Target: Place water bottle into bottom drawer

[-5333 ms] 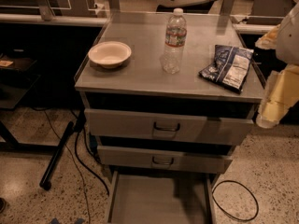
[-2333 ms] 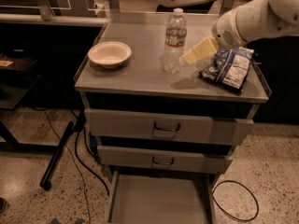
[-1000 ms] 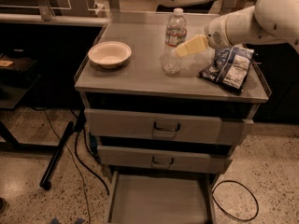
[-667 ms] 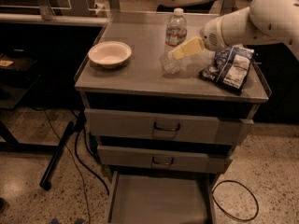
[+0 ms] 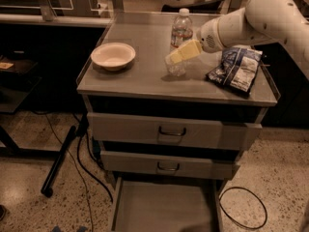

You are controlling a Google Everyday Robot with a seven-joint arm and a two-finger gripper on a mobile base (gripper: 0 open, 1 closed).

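The water bottle [image 5: 180, 29], clear with a white cap and a red-and-white label, stands upright on the grey cabinet top [image 5: 145, 76]. My gripper [image 5: 177, 56] reaches in from the right on a white arm. Its pale yellow fingers [image 5: 186, 51] lie across the bottle's lower half and hide part of it. The bottom drawer [image 5: 161, 208] is pulled out at the foot of the cabinet, a shallow tray with a bare floor.
A white bowl [image 5: 113, 55] sits at the left of the cabinet top. A dark snack bag [image 5: 235, 69] lies at the right. The two upper drawers [image 5: 171, 132] are shut. Cables [image 5: 87, 178] trail on the speckled floor on both sides.
The arm has come in from the right edge to the bottle and over the last second has crept slightly left against it. The bottle still stands where it was.
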